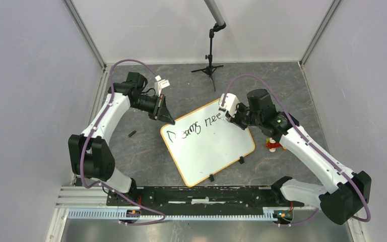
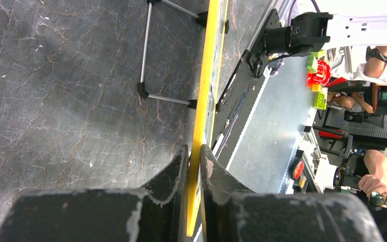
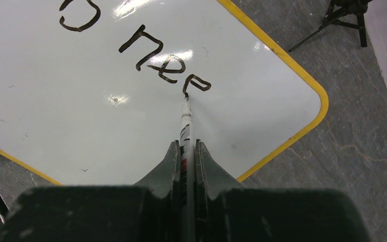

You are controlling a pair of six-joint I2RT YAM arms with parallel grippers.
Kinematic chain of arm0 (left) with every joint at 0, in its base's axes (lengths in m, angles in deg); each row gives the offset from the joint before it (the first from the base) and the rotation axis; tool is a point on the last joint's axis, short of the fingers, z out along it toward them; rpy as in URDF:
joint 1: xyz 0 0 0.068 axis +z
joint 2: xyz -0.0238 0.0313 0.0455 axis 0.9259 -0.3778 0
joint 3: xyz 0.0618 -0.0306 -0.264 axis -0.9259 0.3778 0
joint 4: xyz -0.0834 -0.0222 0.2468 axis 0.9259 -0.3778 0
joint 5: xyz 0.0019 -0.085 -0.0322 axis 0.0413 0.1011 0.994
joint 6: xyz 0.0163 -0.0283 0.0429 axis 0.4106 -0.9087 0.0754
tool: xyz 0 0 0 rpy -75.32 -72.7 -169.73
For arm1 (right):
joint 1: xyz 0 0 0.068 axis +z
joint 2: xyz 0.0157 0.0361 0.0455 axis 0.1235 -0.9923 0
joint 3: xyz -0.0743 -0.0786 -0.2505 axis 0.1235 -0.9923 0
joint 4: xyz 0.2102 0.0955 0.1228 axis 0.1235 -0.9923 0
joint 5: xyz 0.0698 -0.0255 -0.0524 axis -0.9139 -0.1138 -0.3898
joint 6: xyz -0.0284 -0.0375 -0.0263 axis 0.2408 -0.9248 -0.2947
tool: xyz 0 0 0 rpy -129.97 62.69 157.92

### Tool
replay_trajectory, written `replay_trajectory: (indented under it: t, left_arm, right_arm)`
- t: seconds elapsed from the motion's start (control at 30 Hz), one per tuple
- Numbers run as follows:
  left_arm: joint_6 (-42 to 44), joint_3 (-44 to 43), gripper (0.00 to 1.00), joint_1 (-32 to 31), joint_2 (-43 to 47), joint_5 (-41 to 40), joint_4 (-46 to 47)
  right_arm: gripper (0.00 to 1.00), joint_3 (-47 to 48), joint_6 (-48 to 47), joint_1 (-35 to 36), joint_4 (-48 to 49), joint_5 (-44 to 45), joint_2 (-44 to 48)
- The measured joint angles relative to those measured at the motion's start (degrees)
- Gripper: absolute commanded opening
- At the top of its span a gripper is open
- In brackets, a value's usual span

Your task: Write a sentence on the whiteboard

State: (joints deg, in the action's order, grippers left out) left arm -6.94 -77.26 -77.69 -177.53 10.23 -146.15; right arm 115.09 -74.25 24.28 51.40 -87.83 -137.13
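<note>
Found right gripper [image 3: 187, 151] clamped on marker [image 3: 185, 121], tip at the third letter of "nee". Found left gripper [image 2: 195, 151] pinching rim of whiteboard [image 1: 206, 151], propped up mid-table. Judged sentence [image 1: 184, 132] under half done: "Dreams nee" only. Noted dark mottled tabletop [image 1: 141, 161]; beyond, tripod [image 1: 210, 68] and white walls [image 1: 25, 75].

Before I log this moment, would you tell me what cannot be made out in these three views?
- Top view: the right arm covers the end of the sentence, and the dark scrap is too small to identify.
- Left wrist view: the whiteboard shows edge-on, so its writing face is hidden.
- Right wrist view: most of the first word is cut off by the top edge.
</note>
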Motion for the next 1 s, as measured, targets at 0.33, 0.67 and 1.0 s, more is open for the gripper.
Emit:
replay_trajectory:
  t: [0.33,0.67,1.0]
  left_arm:
    - [0.00,0.00,0.02,0.00,0.04,0.02,-0.20]
    - [0.02,-0.04,0.02,-0.37,0.04,-0.02,-0.42]
    - [0.11,-0.20,0.02,-0.48,0.07,-0.90,-0.44]
  right_arm:
    - [0.00,2.08,0.04,0.00,-1.42,0.81,0.50]
    - [0.00,3.04,0.07,-4.26,-1.62,-0.94,0.52]
    - [0.00,3.80,0.31,-7.17,-1.60,-5.62,-1.14]
